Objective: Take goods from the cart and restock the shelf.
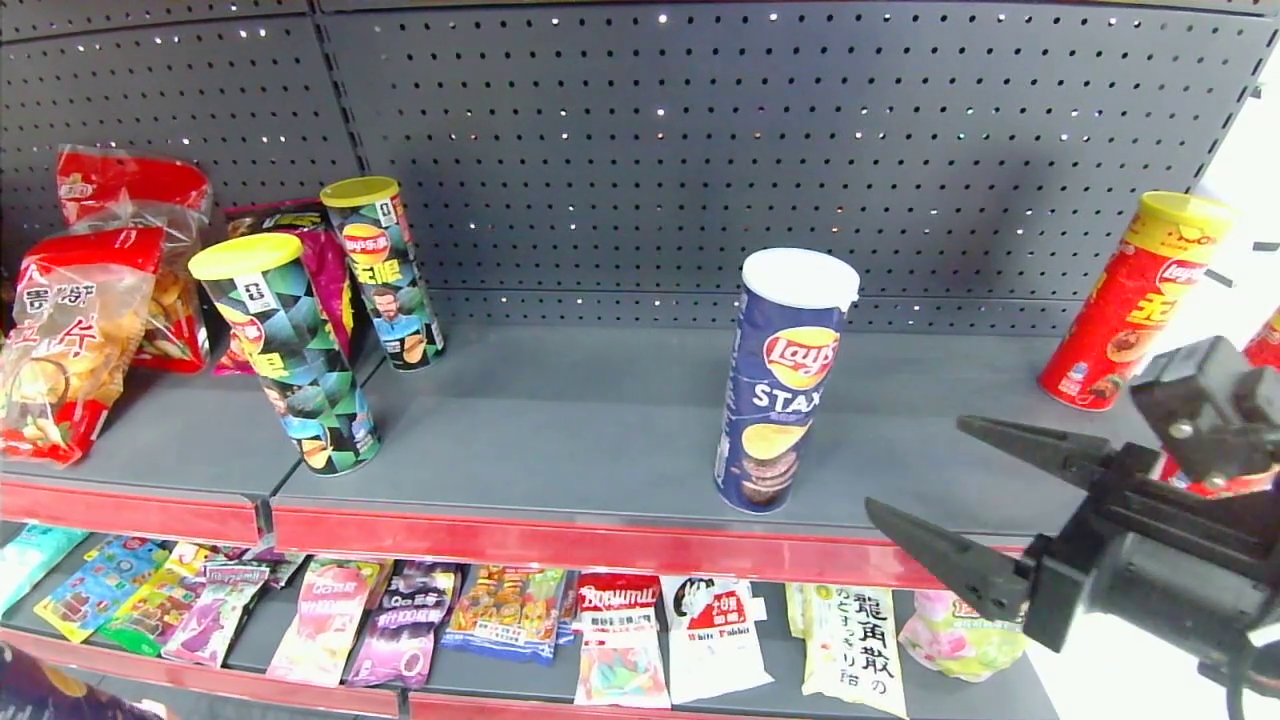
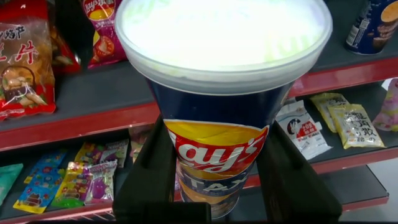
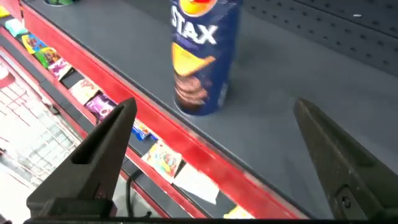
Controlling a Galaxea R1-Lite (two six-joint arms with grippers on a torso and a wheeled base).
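In my left pincer (image 2: pixel 219 124) I hold a tall blue cardboard crisp canister with a white plastic lid (image 2: pixel 221 93). The two black fingers are closed against its sides low on the body, so it stands upright with its long axis vertical. The grey metal shelf with the red front lip (image 2: pixel 74 127) lies ahead, beyond the canister. I judge the canister is not yet over the board, so it must go forward past the lip and stay vertical. A second blue canister of the same kind (image 1: pixel 785 380) stands upright near the shelf's front edge. My right pincer (image 1: pixel 915 465) hangs wide open and empty just to that canister's right and a little lower. Bare board lies between the second canister and the nearer patterned tube with a yellow lid (image 1: pixel 290 350), which looks the likeliest spot for mine.
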